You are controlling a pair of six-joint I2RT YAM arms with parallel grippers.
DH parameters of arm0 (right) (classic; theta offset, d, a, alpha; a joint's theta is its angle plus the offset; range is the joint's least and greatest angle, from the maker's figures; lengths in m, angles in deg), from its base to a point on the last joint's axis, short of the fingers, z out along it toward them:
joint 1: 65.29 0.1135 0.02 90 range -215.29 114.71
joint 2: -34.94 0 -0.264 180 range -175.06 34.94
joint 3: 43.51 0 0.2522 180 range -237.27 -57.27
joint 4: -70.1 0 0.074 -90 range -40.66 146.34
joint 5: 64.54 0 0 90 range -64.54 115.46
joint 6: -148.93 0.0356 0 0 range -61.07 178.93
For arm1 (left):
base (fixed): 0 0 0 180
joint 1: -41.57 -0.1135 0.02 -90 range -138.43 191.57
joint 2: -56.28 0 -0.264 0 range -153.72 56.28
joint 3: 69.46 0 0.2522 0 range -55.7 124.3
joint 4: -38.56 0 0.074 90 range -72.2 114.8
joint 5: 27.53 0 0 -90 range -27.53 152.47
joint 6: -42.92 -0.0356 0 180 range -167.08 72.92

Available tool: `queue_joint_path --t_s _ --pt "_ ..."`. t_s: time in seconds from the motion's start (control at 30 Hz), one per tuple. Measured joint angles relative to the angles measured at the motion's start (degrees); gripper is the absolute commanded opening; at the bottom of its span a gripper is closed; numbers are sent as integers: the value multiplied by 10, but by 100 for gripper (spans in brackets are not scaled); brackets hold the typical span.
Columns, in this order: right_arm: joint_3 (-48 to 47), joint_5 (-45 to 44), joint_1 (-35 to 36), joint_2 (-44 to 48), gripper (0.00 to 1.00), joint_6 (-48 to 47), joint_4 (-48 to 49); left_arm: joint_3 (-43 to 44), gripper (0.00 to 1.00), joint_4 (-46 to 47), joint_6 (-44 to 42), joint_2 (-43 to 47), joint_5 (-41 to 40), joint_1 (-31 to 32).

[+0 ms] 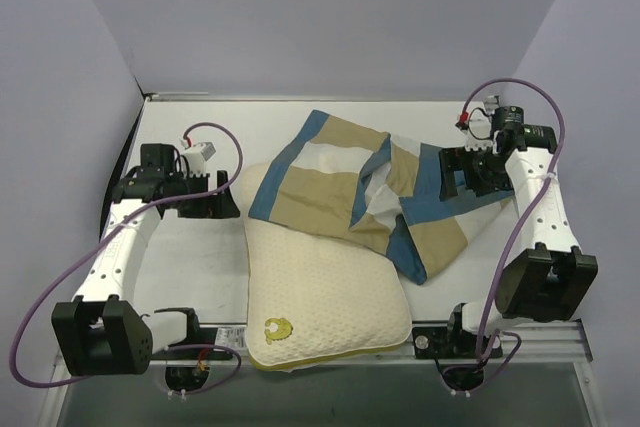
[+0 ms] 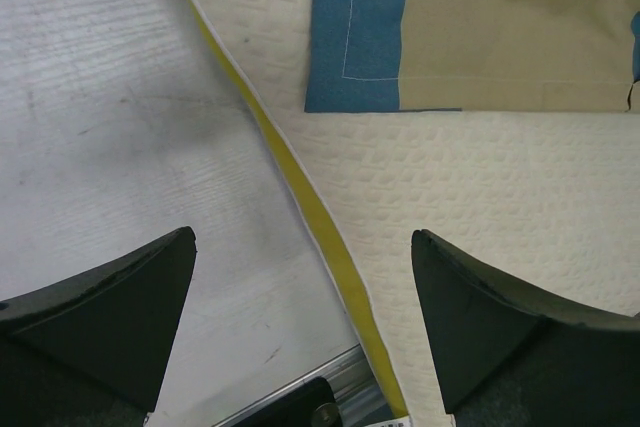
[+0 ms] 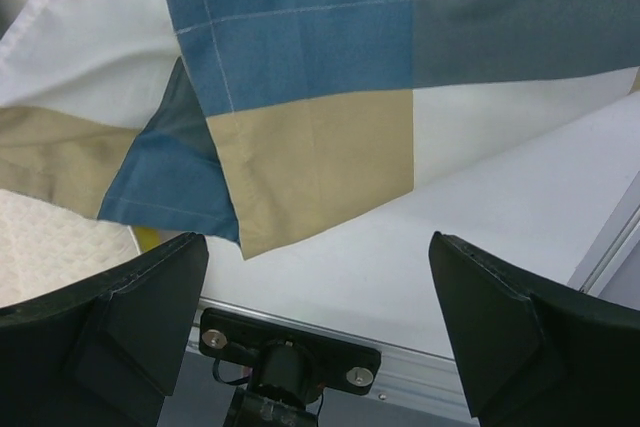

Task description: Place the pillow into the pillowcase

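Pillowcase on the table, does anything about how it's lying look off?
Yes. The pillowcase is crumpled and askew, folded over itself, with one corner draped on the pillow. The pillow's near edge also pokes over the front rail of the table. Nothing looks torn or spilled.

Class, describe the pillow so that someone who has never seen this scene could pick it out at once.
On the white table, look to the middle of the near edge. There lies the pillow, a cream cushion with its far end under the pillowcase. Unlike that thin blue, tan and white checked cloth, it is bumpy, yellow-piped and bears a small yellow emblem.
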Motion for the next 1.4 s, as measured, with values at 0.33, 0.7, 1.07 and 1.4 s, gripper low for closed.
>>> queue_joint_path --t_s 0.33,0.7,1.07,1.4 --pt "-105 -55 -1 -207 99 38 44 -57 98 80 47 -9 54 -3" --pt "-119 -158 -5 -350 77 96 59 -96 97 142 76 -42 63 -4" --pt "-119 -212 -20 -421 0 50 47 -154 93 205 137 -120 63 -4" --pt "-186 -241 -59 -440 0 27 47 -200 57 291 176 -173 116 22"
